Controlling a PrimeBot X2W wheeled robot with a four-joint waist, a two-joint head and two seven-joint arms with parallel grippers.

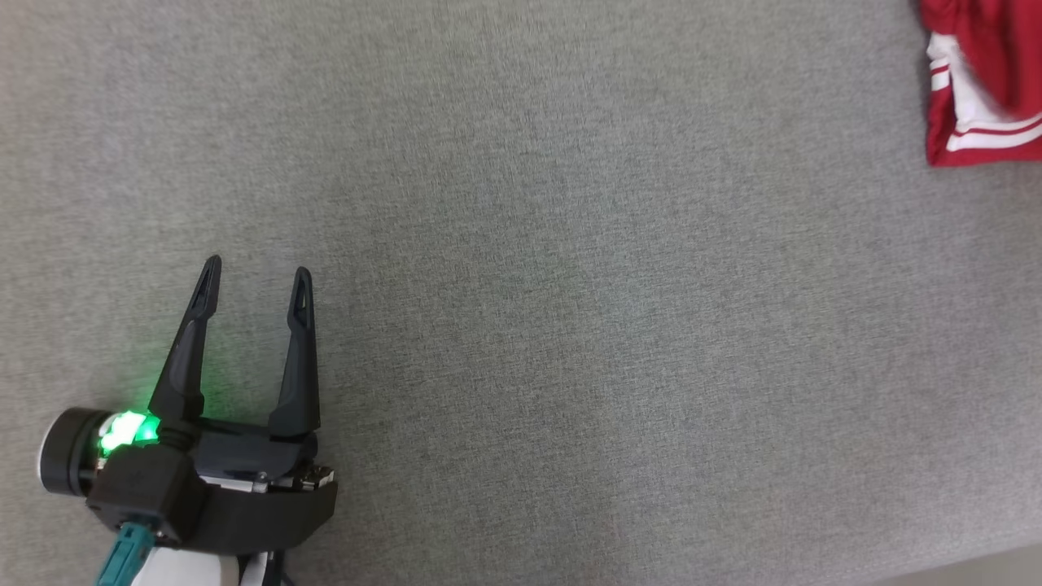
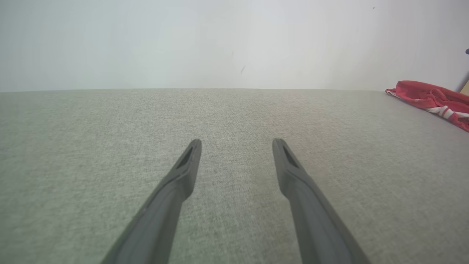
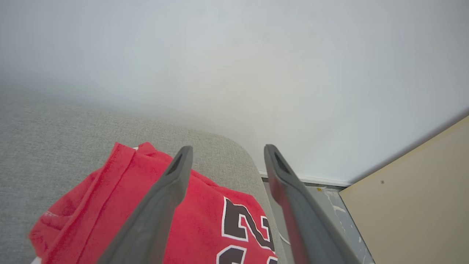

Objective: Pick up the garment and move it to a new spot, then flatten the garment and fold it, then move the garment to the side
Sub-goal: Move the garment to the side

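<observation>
The garment (image 1: 977,98) is red with white stripes and lies at the far right edge of the grey surface, partly cut off by the head view. It appears as a low red heap at the right edge of the left wrist view (image 2: 432,97). In the right wrist view the garment (image 3: 205,216) shows black numerals outlined in white. My right gripper (image 3: 225,151) hovers above it, open, with nothing between its fingers. My left gripper (image 1: 256,277) is open over bare grey fabric at the lower left, far from the garment, and it is seen from behind as well (image 2: 236,143).
The grey padded surface (image 1: 570,325) spreads wide between my left gripper and the garment. Its rounded corner (image 3: 238,154) lies just beyond the garment, with floor and a beige panel (image 3: 414,205) past it. A pale wall (image 2: 220,44) stands behind.
</observation>
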